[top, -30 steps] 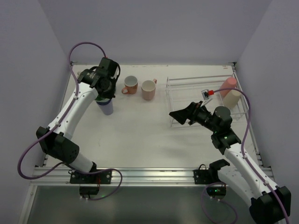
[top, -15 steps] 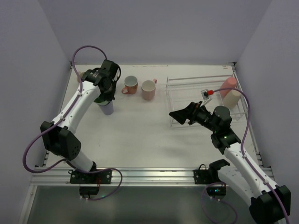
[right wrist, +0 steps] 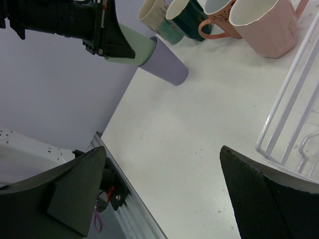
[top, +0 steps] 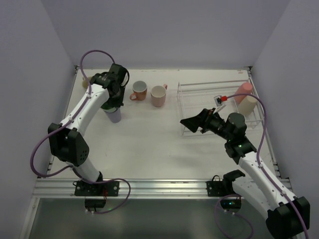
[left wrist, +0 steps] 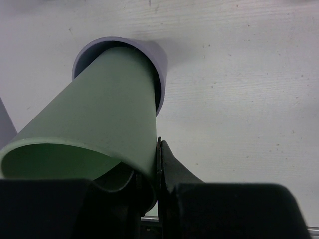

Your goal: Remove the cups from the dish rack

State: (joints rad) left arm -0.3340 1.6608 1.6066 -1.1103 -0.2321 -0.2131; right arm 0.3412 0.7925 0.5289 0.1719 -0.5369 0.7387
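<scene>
My left gripper (left wrist: pixel 155 149) is shut on the rim wall of a mint green tumbler (left wrist: pixel 104 114), one finger inside and one outside. The tumbler leans, its base nested in a lavender tumbler (left wrist: pixel 149 50) that stands on the table (top: pixel 114 116). The dish rack (top: pixel 199 83) at the right holds a coral tumbler (top: pixel 243 91) and a cream tumbler (top: pixel 247 105). My right gripper (top: pixel 194 123) hangs open and empty at the rack's near left corner. A salmon mug (top: pixel 139 90) and a pink mug (top: pixel 158 95) stand on the table.
In the right wrist view, a cream mug (right wrist: pixel 152 12) and a dark green mug (right wrist: pixel 187 15) stand behind the lavender tumbler (right wrist: pixel 167 67), near the left wall. The rack's white wires (right wrist: pixel 294 99) are at the right. A metal rail (top: pixel 149 186) runs along the near edge.
My left arm's elbow has swung right and back while its gripper keeps the mint tumbler over the lavender one. The right arm has not moved.
</scene>
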